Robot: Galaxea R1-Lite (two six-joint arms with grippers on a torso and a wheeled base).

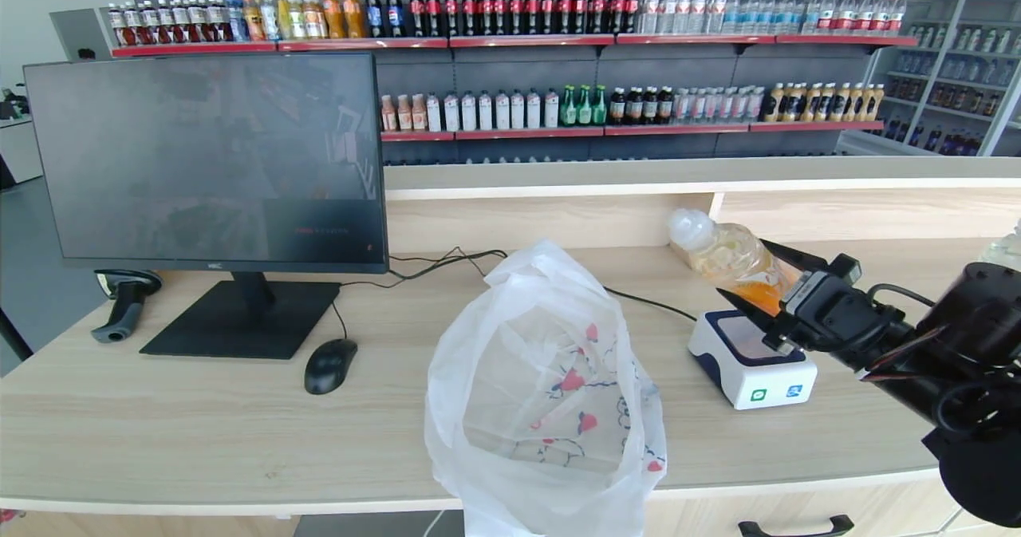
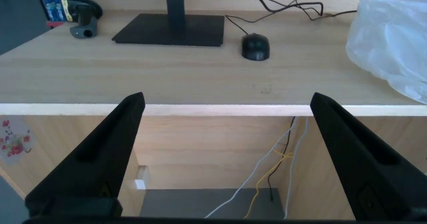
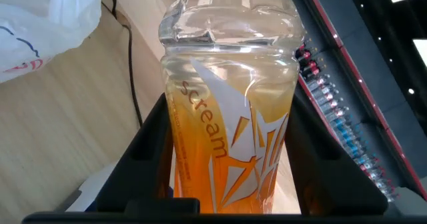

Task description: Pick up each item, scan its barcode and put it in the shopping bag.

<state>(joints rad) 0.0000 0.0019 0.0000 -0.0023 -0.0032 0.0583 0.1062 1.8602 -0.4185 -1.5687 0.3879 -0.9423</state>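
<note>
1. Right gripper (image 1: pixel 750 275): jaws clamped on the orange drink bottle (image 1: pixel 722 254), tilted just above the barcode scanner (image 1: pixel 754 371), right of the shopping bag (image 1: pixel 542 393).
2. Left gripper (image 2: pixel 223 159): jaws wide apart, empty, at the counter (image 2: pixel 167 74) near edge.

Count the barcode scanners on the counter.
2. A handheld scanner lies left of the monitor; a desktop scanner sits right of the shopping bag, below the bottle in the right gripper. The monitor may hide more.
</note>
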